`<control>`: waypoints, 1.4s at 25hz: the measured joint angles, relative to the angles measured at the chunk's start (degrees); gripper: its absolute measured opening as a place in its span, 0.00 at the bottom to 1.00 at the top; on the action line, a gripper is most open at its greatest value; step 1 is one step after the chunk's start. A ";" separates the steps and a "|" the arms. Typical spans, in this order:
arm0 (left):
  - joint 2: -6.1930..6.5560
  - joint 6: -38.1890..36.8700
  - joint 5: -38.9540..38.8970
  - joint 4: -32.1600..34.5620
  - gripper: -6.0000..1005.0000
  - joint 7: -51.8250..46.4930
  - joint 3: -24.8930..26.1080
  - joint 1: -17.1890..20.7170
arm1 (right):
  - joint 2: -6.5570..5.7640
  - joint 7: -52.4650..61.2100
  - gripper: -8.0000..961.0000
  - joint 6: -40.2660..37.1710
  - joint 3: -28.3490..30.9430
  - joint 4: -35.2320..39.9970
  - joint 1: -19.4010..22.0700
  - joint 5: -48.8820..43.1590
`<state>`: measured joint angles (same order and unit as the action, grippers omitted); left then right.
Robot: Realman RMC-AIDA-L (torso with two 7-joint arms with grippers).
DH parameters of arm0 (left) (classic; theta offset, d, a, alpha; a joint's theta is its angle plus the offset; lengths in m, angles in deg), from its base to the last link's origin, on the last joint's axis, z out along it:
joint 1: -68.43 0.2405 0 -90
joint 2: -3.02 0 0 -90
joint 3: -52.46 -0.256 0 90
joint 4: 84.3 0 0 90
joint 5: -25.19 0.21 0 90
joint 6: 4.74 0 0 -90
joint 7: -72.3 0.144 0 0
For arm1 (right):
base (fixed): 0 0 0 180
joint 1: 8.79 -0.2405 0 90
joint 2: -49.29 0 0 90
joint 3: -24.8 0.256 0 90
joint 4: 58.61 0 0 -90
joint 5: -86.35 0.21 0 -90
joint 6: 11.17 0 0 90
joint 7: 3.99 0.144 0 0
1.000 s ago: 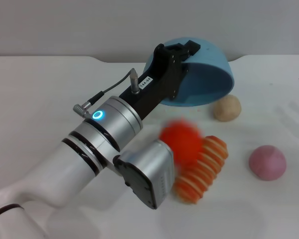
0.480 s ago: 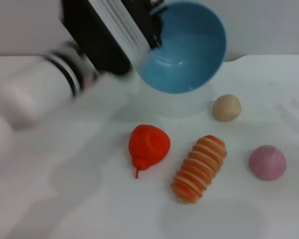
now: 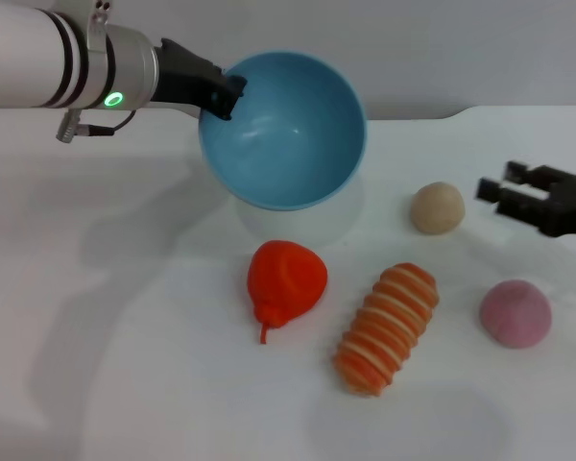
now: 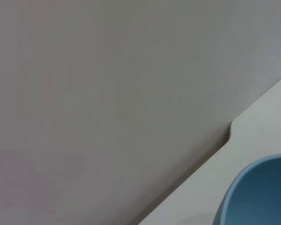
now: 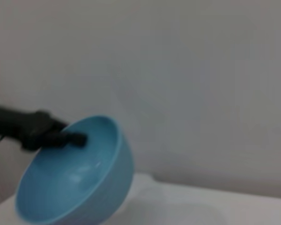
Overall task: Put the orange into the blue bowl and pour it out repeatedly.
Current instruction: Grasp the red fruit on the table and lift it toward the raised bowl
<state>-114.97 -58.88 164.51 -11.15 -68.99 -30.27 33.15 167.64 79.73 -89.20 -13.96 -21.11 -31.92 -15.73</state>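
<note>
Head view: the left gripper (image 3: 221, 94) reaches in from the far left and is clamped on the left rim of the blue bowl (image 3: 283, 134), holding it lifted off the white table (image 3: 125, 336) and tipped so its empty inside faces the camera. The orange (image 3: 286, 279) lies on the table just near of the bowl, stem nub pointing toward the near side, touching nothing. Right of it lies an orange-and-cream striped oblong piece (image 3: 388, 327), close beside but apart. A tan ball (image 3: 437, 207) sits farther back on the right, and a pink ball (image 3: 515, 313) lies near the right edge. The right gripper (image 3: 497, 194) enters from the right edge, just right of the tan ball and above the pink ball, with its black fingers spread and nothing between them. Nothing lies between the orange and the bowl.

Left wrist view: only a curved piece of the bowl's rim (image 4: 257, 192) shows at one corner, with the table's edge and a grey wall behind; the arm's own fingers do not appear.

Right wrist view: from the right side, the tilted bowl (image 5: 84, 178) hangs above the table, and the left gripper (image 5: 72, 138) pinches its rim, one finger inside. The toys are out of this view.
</note>
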 joint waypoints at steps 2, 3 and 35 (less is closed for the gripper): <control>-0.05 -1.37 2.31 1.02 0.01 -2.37 -0.10 -0.28 | 0.01 0.04 0.65 -0.01 -2.08 -0.05 -1.31 -1.36; -0.07 -1.87 3.12 1.42 0.01 -3.50 -0.09 -0.54 | 0.01 0.12 0.65 -0.03 -3.60 -0.08 -2.02 -1.70; -0.40 -0.52 5.35 0.88 0.01 -8.12 -4.44 -3.28 | 1.30 8.85 0.64 16.11 -19.78 -29.57 -22.98 0.60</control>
<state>-115.37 -59.40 169.85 -10.27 -77.12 -34.71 29.87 168.94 88.58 -73.09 -33.73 -50.68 -54.90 -15.13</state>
